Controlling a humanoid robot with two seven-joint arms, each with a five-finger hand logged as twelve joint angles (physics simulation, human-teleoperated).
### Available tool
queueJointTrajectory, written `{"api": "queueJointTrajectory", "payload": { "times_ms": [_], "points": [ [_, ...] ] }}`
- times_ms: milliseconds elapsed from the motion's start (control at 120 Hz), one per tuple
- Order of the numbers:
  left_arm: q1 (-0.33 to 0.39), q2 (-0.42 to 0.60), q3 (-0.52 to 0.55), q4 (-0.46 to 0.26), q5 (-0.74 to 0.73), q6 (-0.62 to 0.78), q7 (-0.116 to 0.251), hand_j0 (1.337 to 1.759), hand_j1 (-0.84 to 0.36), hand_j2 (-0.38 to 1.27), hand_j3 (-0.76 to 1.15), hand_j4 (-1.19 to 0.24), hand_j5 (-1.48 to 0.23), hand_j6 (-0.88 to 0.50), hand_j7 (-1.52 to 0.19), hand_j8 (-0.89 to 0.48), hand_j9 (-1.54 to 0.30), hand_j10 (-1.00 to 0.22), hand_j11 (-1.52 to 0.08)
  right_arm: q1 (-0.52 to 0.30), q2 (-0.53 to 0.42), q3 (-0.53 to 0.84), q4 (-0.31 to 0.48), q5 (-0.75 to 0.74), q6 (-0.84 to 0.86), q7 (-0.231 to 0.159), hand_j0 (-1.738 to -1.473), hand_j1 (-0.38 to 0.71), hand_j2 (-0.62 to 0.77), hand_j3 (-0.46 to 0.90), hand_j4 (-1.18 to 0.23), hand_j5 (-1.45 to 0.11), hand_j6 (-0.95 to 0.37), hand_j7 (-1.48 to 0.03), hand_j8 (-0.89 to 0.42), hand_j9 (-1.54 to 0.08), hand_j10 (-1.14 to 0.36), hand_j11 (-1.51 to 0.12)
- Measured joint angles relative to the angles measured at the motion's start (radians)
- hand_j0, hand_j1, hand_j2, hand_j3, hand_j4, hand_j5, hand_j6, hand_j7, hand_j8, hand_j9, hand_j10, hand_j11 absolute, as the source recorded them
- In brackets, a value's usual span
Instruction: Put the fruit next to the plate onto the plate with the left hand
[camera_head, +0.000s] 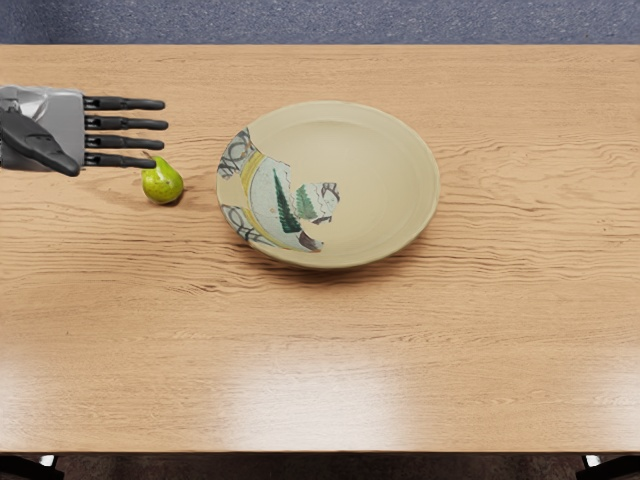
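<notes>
- Tabletop (400, 340): light wood with horizontal grain, filling nearly the whole head view; a soft sheen shows on the stretch nearer than the plate.
- Plate (400, 170): one round, shallow, cream-coloured dish, resting flat on the tabletop a little above the middle of the view. Its left portion carries a painted scene with green trees on a pale blue ground, edged with grey scrollwork along the rim.
- Fruit (162, 182): one small green pear, lying on the tabletop just left of the plate, apart from its rim and not on it. The narrow end points up and away from the viewer.
- Left hand (60, 130): grey palm block with dark digits, entering from the left edge, further left of the plate than the fruit.
- Fingers (125, 123): four, stretched out straight and parallel, pointing toward the plate; released, grasping nothing. The lowest fingertip ends just above the fruit; whether it touches cannot be told. The dark thumb lies across the front of the palm.
- Floor (320, 20): blue-grey strip beyond the far edge, behind the plate.
</notes>
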Motion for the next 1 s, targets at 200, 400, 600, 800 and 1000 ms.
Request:
{"api": "queueJointTrajectory", "payload": {
  "times_ms": [200, 400, 600, 800, 1000],
  "points": [
    [0.001, -0.002, -0.001, -0.045, -0.02, 0.0, 0.0, 1.658, 0.35, 0.0, 0.0, 0.0, 0.0, 0.0, 0.0, 0.0, 0.0, 0.0, 0.0, 0.001, 0.0, -0.001, 0.003, -0.004, 0.0, -0.001, -1.658, -0.31, -0.01, 0.0, -0.03, -0.04, -0.03, -0.04, -0.03, -0.04, -0.03, -0.04],
    [-0.01, -0.069, -0.048, -0.016, 0.159, 0.0, 0.0, 1.658, 0.35, 0.0, 0.0, 0.0, 0.0, 0.0, 0.0, 0.0, 0.0, 0.0, 0.0, 0.001, 0.0, -0.001, 0.004, -0.005, 0.0, -0.002, -1.658, -0.31, -0.01, 0.0, -0.03, -0.04, -0.03, -0.04, -0.03, -0.04, -0.03, -0.04],
    [-0.061, -0.19, -0.17, 0.044, 0.66, 0.0, 0.0, 1.658, 0.35, 0.0, 0.0, 0.0, 0.0, 0.0, 0.0, 0.0, 0.0, 0.0, 0.0, 0.002, 0.0, -0.001, 0.004, -0.005, 0.0, -0.002, -1.658, -0.31, -0.01, 0.0, -0.03, -0.04, -0.03, -0.04, -0.03, -0.04, -0.03, -0.04],
    [-0.05, -0.257, -0.189, 0.069, 0.939, 0.001, 0.0, 1.658, 0.35, 0.0, 0.0, 0.0, 0.0, 0.0, 0.0, 0.0, 0.0, 0.0, 0.0, 0.005, 0.0, 0.001, 0.003, -0.005, -0.001, 0.0, -1.658, -0.31, -0.01, 0.0, -0.03, -0.04, -0.03, -0.04, -0.03, -0.04, -0.03, -0.04],
    [-0.003, -0.306, -0.186, 0.075, 1.151, 0.093, -0.05, 1.658, 0.35, 0.0, 0.0, 0.0, 0.0, 0.0, 0.0, 0.0, 0.0, 0.0, 0.0, 0.005, 0.0, 0.003, 0.001, -0.004, -0.001, 0.0, -1.658, -0.31, -0.01, 0.0, -0.03, -0.04, -0.03, -0.04, -0.03, -0.04, -0.03, -0.04]
  ]
}}
